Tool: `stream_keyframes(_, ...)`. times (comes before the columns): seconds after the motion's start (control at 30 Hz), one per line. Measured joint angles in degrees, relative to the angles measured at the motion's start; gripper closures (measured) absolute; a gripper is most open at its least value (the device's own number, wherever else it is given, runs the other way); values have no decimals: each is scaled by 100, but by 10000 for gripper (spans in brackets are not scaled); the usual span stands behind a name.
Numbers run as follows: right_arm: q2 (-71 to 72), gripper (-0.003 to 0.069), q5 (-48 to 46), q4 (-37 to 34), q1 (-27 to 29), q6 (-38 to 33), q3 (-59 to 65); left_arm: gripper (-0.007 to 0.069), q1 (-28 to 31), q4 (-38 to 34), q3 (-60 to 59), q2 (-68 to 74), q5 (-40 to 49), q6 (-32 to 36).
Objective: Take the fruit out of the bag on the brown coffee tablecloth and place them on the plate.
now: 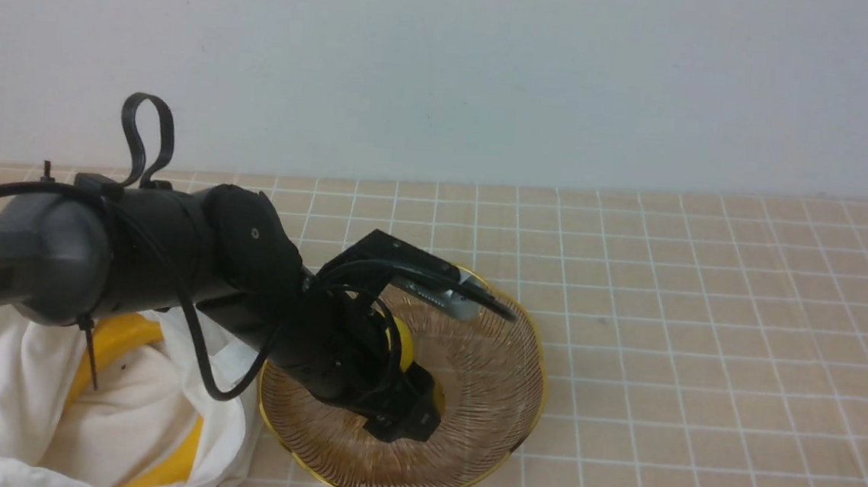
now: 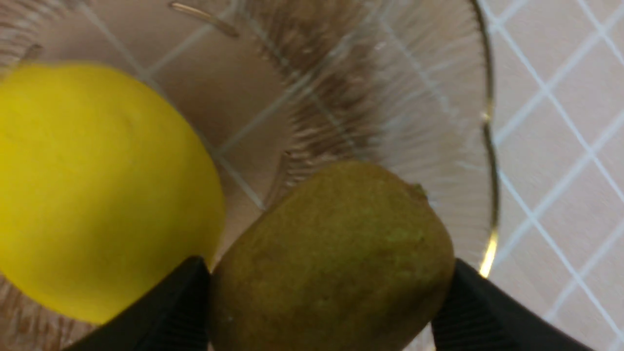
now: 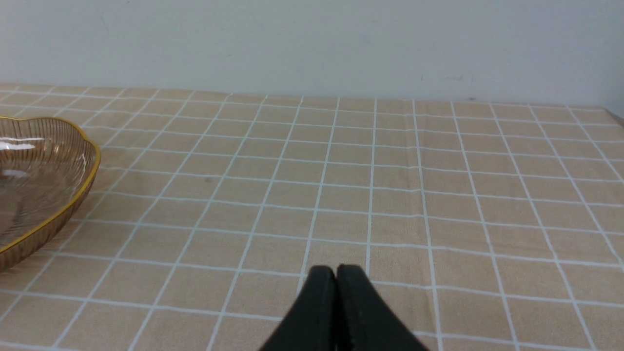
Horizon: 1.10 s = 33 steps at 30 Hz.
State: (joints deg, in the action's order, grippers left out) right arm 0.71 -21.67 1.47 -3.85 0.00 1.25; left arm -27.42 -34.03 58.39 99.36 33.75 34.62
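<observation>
My left gripper is shut on the brownish-green, rough-skinned oval fruit, a black finger pressing each side, low over the ribbed brown glass plate. A smooth yellow round fruit lies in the plate right beside it. In the front view the left gripper reaches down into the plate, with only a sliver of the yellow fruit showing. The white bag sits at the near left on the checked tablecloth, a banana inside it. My right gripper is shut and empty.
The left arm and its looping cables stretch over the bag's mouth. A pale wall closes the far side of the cloth. The plate's gold rim is at the edge of the right wrist view.
</observation>
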Motion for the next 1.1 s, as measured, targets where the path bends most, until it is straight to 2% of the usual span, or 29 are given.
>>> stream_keyframes(0.07, 0, 673, 0, 0, 0, 0, 0, -3, 0, -13, 0, 11, -163, -15)
stream_keyframes(0.17, 0, 673, 0, 0, 0, 0, 0, -54, 0, -13, 0, 11, -246, -51)
stream_keyframes(0.47, 0, 673, 0, 0, 0, 0, 0, -41, 12, 120, 232, -249, -11, -292)
stream_keyframes(0.53, 0, 673, 0, 0, 0, 0, 0, 48, 98, 368, 522, -654, 383, -774)
stream_keyframes(0.57, 0, 673, 0, 0, 0, 0, 0, 57, 108, 396, 574, -737, 441, -864)
stream_keyframes(0.6, 0, 673, 0, 0, 0, 0, 0, 102, 156, 527, 676, -917, 564, -1042)
stream_keyframes(0.77, 0, 673, 0, 0, 0, 0, 0, 482, 529, 1515, 1043, -2278, 1086, -1966)
stream_keyframes(0.83, 0, 673, 0, 0, 0, 0, 0, 580, 695, 1979, 1049, -2955, 1217, -2220)
stream_keyframes(0.93, 0, 673, 0, 0, 0, 0, 0, 622, 901, 2510, 1021, -3898, 1354, -2594)
stream_keyframes(1.1, 0, 673, 0, 0, 0, 0, 0, 632, 1057, 3069, 434, -5981, 1329, -3280)
